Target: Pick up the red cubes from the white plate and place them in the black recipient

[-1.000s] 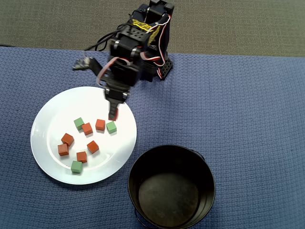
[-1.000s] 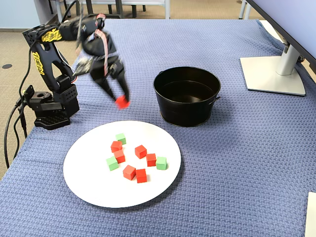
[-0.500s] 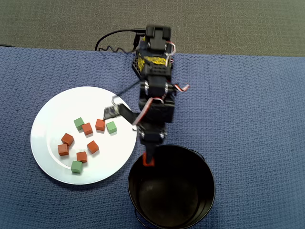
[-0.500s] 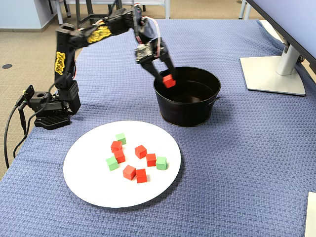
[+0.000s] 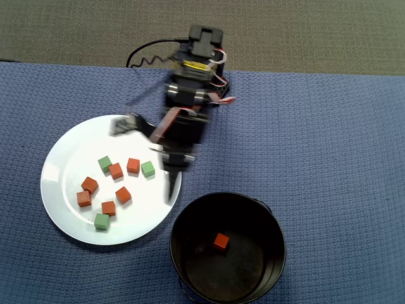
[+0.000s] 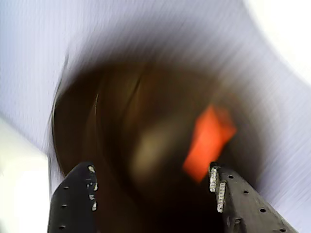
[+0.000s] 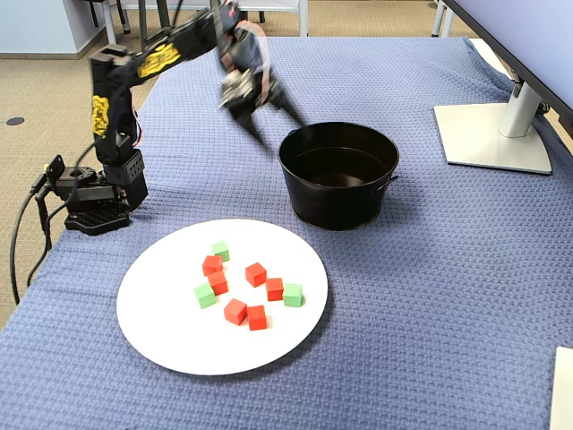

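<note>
Jaws open and empty, gripper blurred in the fixed view, hanging in the air just beside the black recipient on its arm-base side. In the overhead view the gripper sits over the rim of the white plate, on the side nearest the pot. Wrist view is heavily blurred: two dark fingers spread apart, pot interior between them with an orange-red smear inside.

One red cube lies loose on the pot's dull bottom, roughly central, apart from the walls. Six red cubes lie on the plate, clustered around its middle, mixed with three green cubes; a few are touching or nearly so.

Plate is near the table's front edge in the fixed view, pot just beside it toward the monitor stand. Table covered by a blue cloth. Arm base at the table's left edge.
</note>
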Robot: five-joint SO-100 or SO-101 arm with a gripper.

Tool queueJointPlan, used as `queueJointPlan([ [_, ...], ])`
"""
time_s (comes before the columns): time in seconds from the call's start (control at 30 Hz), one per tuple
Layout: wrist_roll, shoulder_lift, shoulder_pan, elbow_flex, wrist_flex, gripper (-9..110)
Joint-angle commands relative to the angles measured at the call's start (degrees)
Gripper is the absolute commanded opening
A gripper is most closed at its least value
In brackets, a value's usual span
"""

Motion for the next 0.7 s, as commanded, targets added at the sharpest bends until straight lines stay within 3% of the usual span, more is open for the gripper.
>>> queueJointPlan([
  [0.0, -16.79, 5.27, 11.6, 8.17, 0.09, 21],
  [0.23, -25.14, 3.6, 22.32, 14.94, -5.71, 16],
  [0.47, -26.63, -0.97, 22.85, 21.36, -9.58, 13],
  [0.67, -39.11, -2.72, 22.59, 26.37, -10.02, 19],
])
